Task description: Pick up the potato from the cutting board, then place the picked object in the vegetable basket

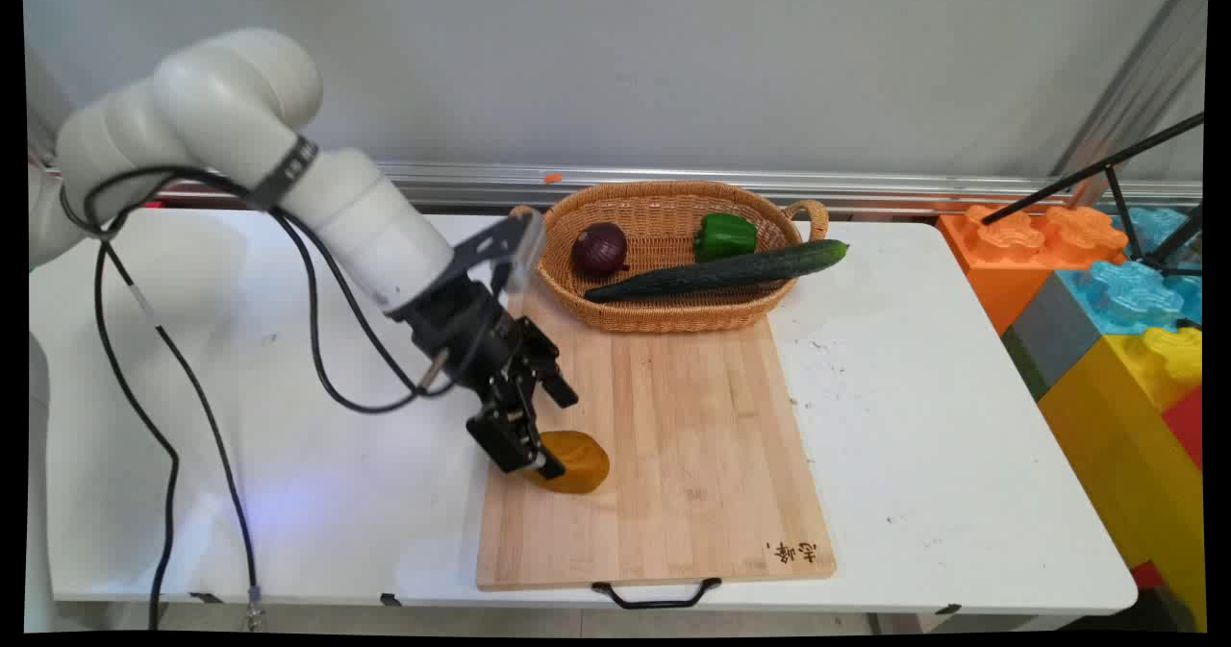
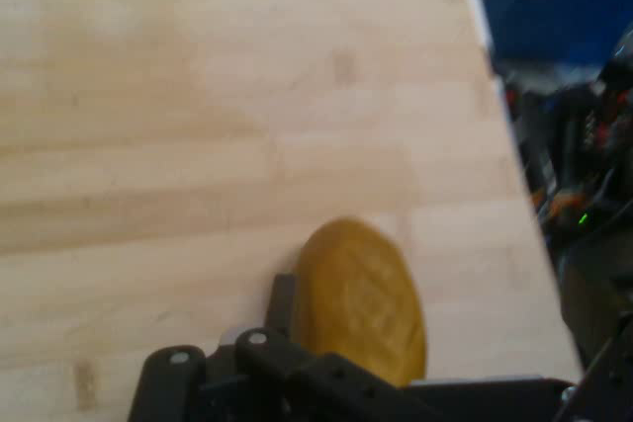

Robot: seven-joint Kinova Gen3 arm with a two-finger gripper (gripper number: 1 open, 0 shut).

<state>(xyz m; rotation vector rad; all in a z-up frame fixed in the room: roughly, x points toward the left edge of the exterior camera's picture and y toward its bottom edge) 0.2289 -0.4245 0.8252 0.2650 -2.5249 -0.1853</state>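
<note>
My gripper is low over the left part of the wooden cutting board, tilted down towards a yellow-brown potato-like lump that lies on the board. The fingers are open. The nearer finger touches the lump's left end, and the farther finger stands apart above it. In the hand view the lump fills the bottom centre just past the black linkage, with one finger against its left side; the other finger is hidden.
A wicker basket at the board's far end holds a red onion, a green pepper and a long cucumber that sticks out past its right rim. Big coloured blocks stand off the table's right edge.
</note>
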